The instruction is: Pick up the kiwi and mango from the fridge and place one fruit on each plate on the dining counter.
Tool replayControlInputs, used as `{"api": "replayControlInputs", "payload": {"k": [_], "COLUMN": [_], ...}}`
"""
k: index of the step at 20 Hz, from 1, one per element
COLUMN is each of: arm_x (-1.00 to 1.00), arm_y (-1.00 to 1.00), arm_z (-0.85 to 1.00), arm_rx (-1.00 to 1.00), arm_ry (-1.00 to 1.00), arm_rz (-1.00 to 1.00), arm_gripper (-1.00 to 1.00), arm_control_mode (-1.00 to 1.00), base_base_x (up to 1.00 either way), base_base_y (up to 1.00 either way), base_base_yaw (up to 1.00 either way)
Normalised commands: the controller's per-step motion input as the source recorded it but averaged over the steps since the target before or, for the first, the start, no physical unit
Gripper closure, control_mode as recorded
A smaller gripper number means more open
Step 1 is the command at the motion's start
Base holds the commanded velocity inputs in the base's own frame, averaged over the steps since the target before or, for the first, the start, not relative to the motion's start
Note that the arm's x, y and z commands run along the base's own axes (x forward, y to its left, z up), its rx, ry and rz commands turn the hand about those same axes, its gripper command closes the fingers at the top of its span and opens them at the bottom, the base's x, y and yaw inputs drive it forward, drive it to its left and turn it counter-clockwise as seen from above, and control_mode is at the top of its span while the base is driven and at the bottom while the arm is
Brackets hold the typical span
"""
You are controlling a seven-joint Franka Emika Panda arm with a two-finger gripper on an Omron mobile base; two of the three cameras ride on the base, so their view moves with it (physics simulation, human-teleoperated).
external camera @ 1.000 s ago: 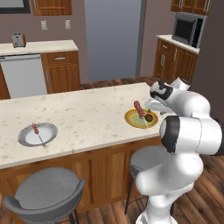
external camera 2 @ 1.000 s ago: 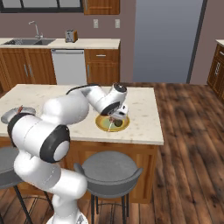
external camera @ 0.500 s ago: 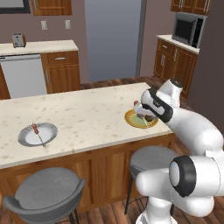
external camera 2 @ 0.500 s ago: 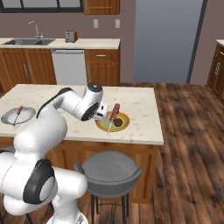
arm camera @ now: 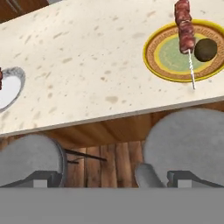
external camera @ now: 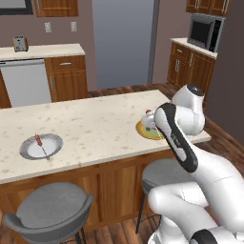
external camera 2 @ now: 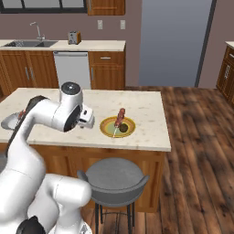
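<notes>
The dark brown kiwi (arm camera: 205, 50) lies on the yellow, green-centred plate (arm camera: 152, 60) beside a meat skewer (arm camera: 185, 25), on the dining counter (arm camera: 87, 61). From the right base view the kiwi (external camera 2: 116, 133) sits on the plate's (external camera 2: 108, 126) right side. My gripper (arm camera: 113, 178) is open and empty, hanging off the counter's near side, to the left of that plate; its hand (external camera 2: 87, 119) is seen beside my forearm. The pale grey plate (external camera: 52, 142) holds just a skewer. The fridge (external camera 2: 176, 43) stands closed at the back. The mango is out of view.
Two grey round stools (external camera: 47, 212) (external camera 2: 114, 176) stand below the counter's near edge. A dishwasher (external camera 2: 72, 68), wood cabinets and a toaster (external camera 2: 72, 37) line the back wall. A microwave (external camera: 205, 31) sits at the far right in the left base view.
My hand has drawn back from over the yellow plate toward the counter's near edge and to the plate's left. The kiwi stays on the plate. The jaws have stayed open.
</notes>
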Motion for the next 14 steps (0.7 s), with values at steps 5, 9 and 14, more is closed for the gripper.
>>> {"api": "replayControlInputs", "payload": {"k": [5, 9, 14], "arm_x": [-0.98, -0.85, -0.82], "arm_y": [0.1, -0.11, -0.24], "arm_z": [0.15, 0.0, 0.0], "arm_rx": [-0.02, 0.03, 0.05], "arm_ry": [-0.23, -0.22, -0.18], "arm_rz": [-0.11, -0.05, -0.13], "arm_gripper": [-1.0, -1.0, -1.0], "arm_control_mode": [-1.0, -1.0, -1.0], "base_base_x": [0.0, 0.0, 0.0], "base_base_y": [0.0, 0.0, 0.0], "base_base_yaw": [0.0, 0.0, 0.0]}}
